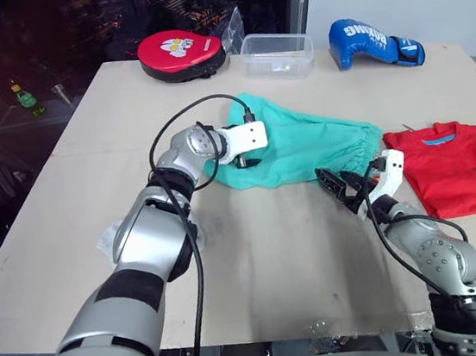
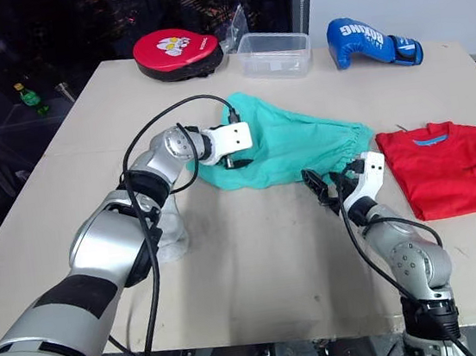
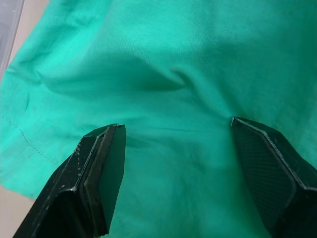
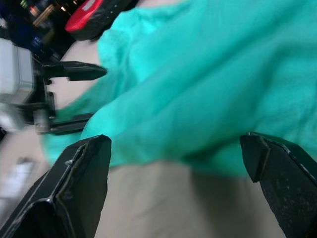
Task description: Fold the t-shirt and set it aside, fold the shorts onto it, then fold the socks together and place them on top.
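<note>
Reaching both spread-fingered grippers, left (image 3: 173,148) and right (image 4: 173,163), at the shorts (image 1: 303,140) mid-table (image 1: 256,254), gripping nothing

Even bright light, soft shadows; right wrist view motion-blurred.

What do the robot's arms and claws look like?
Both arms are shiny silver metal with black bands and round joints. Black cables loop along them. Each wrist ends in a white block. The left claw and right claw each have two black, wedge-shaped fingers with finely textured inner faces.
</note>
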Available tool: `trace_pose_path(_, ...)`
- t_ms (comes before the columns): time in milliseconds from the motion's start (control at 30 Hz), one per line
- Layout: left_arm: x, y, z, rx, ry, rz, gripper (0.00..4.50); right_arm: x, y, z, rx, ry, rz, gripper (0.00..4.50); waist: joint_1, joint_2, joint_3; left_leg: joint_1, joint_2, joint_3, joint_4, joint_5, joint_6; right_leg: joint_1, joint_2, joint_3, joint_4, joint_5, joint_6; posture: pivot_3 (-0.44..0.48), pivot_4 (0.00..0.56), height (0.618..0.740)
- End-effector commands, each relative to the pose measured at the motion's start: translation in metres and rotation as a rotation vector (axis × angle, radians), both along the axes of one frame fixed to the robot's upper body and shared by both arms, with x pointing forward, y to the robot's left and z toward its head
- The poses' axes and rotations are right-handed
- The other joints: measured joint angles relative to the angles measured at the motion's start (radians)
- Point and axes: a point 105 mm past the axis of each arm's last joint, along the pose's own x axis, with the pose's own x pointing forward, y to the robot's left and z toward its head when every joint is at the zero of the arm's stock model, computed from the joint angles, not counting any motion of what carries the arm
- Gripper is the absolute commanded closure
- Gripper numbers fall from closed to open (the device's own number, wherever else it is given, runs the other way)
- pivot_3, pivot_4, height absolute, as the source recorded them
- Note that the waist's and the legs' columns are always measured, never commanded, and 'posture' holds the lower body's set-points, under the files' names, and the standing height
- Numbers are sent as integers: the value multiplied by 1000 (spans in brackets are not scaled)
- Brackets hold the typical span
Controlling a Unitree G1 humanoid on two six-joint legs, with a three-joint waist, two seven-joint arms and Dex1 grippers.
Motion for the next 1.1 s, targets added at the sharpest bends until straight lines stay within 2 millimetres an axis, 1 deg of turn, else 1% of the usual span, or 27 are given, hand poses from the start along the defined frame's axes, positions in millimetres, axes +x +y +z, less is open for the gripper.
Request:
trace_pose_path(33,-11,11,-29,41,111,9,826,-9,-5,7,-14,29,-7,104,-4,0,0,0,0,0,0,0,0,0,0,0,0,0,0,0,150,740)
trace_pose_path(100,-12,11,-29,33,119,9,826,-3,-21,-10,-97,107,-107,104,-8,1,-1,1,0,0,0,-2,4,0,0,0,1,0,0,0,150,740)
trace_pose_path(167,-12,12,-29,20,121,14,826,7,-33,-14,-130,115,-185,104,-9,1,-1,1,0,0,0,-2,4,0,0,0,1,0,0,0,150,740)
trace_pose_path(267,-12,15,-32,30,122,23,826,25,-31,-6,-134,53,-212,104,-10,2,-2,1,0,0,0,-2,4,0,1,0,1,0,0,0,150,740)
trace_pose_path(367,-13,15,-33,29,126,21,826,42,-19,2,-80,-3,-215,104,-11,3,-3,1,0,0,0,-2,4,0,1,0,1,0,0,0,150,740)
trace_pose_path(467,-12,15,-32,27,122,19,826,56,-13,5,-60,-46,-235,104,-12,4,-3,1,0,1,0,-2,3,0,1,1,1,0,0,0,150,740)
trace_pose_path(533,-12,14,-29,19,108,12,826,66,-14,6,-21,-67,-281,104,-11,4,-3,1,0,1,0,-2,3,0,1,1,1,0,0,0,150,740)
trace_pose_path(600,-11,12,-26,0,97,8,826,75,-20,4,27,-71,-348,104,-11,4,-3,1,0,2,0,0,0,0,1,1,1,0,0,0,150,740)
trace_pose_path(667,-11,10,-25,-9,94,4,826,80,-24,2,60,-75,-390,104,-11,4,-3,1,0,2,0,0,0,0,1,1,1,0,0,0,150,740)
trace_pose_path(700,-11,10,-24,-15,91,2,826,82,-28,1,85,-76,-421,609,-11,4,-3,1,0,2,0,0,0,0,1,1,1,0,0,0,150,740)
trace_pose_path(733,-11,10,-24,-22,89,3,826,83,-30,2,121,-82,-435,797,-11,4,-3,1,0,2,0,0,0,0,1,1,1,0,0,0,150,740)
trace_pose_path(767,-11,10,-24,-27,89,5,826,84,-32,3,151,-87,-450,1328,-11,4,-3,1,0,2,0,0,0,0,1,1,1,0,0,0,150,740)
trace_pose_path(800,-11,11,-25,-28,90,5,826,85,-34,4,174,-90,-467,1739,-11,5,-3,1,0,2,0,0,0,0,1,1,1,0,0,0,150,740)
trace_pose_path(867,-12,12,-26,-28,90,4,826,85,-37,7,207,-103,-480,2775,-11,5,-3,1,0,2,-1,0,0,0,1,1,1,0,0,0,150,740)
trace_pose_path(900,-12,12,-25,-41,87,6,826,85,-38,9,201,-117,-480,3354,-11,5,-2,1,0,2,-1,0,0,0,1,1,0,0,0,0,150,740)
trace_pose_path(933,-11,11,-24,-56,84,7,826,83,-39,10,197,-127,-478,3786,-12,5,-2,1,0,2,-1,0,0,0,1,1,0,0,0,0,150,740)
trace_pose_path(967,-11,10,-21,-74,81,4,826,81,-42,12,191,-134,-479,4358,-12,5,-2,1,0,2,-1,0,0,0,1,1,0,0,0,0,150,740)
trace_pose_path(1033,-12,6,-16,-115,86,-10,826,76,-49,15,162,-150,-485,4439,-10,5,-2,1,0,2,-1,0,0,0,1,1,0,0,0,0,150,740)
trace_pose_path(1067,-14,4,-14,-147,110,-19,826,73,-54,18,141,-161,-486,4439,-8,5,-2,0,0,2,-1,0,0,0,1,1,0,0,0,0,150,740)
trace_pose_path(1100,-17,0,-11,-206,158,-35,826,68,-63,23,83,-176,-477,4439,-8,5,-2,0,0,2,-1,0,0,0,1,1,0,0,0,0,150,740)
